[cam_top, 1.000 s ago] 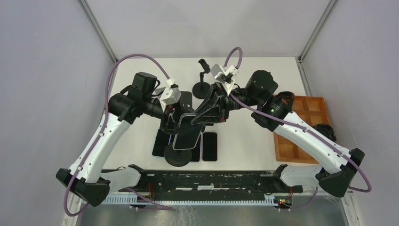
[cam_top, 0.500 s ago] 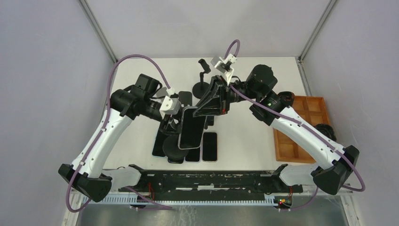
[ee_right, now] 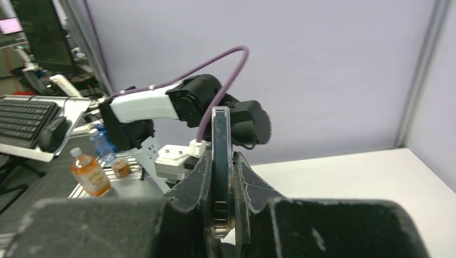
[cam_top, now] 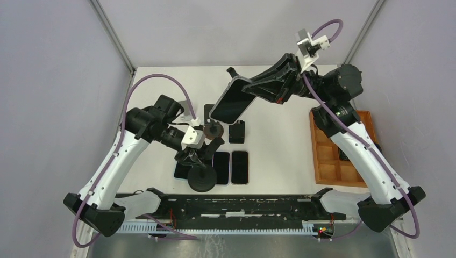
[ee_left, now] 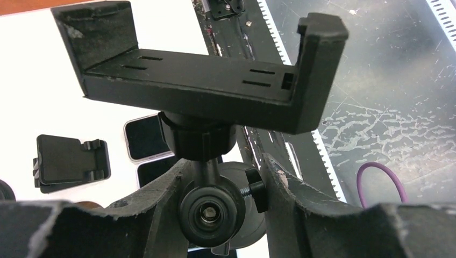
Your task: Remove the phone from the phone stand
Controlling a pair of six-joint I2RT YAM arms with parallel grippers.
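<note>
The black phone (cam_top: pixel 232 101) is out of the stand and held in the air over the back middle of the table. My right gripper (cam_top: pixel 254 88) is shut on its edge. In the right wrist view the phone (ee_right: pixel 220 131) stands edge-on between the pads of the gripper (ee_right: pixel 220 164). The black phone stand (cam_top: pixel 203 177) is held in the air at the front centre. Its cradle (ee_left: pixel 199 80) is empty. My left gripper (cam_top: pixel 206 148) is shut around the stand's ball joint (ee_left: pixel 208 212), one finger on each side.
Several phones lie flat below the stand's base (cam_top: pixel 239 166), also in the left wrist view (ee_left: pixel 142 140). A small folded black holder (cam_top: pixel 236 130) lies behind them. A second stand's top (cam_top: pixel 232 71) shows at the back. A wooden compartment tray (cam_top: pixel 322 161) sits at the right.
My right gripper has pulled the phone up out of the cradle and carried it up and back to the right. My left gripper has stayed on the stand and lowered it a little.
</note>
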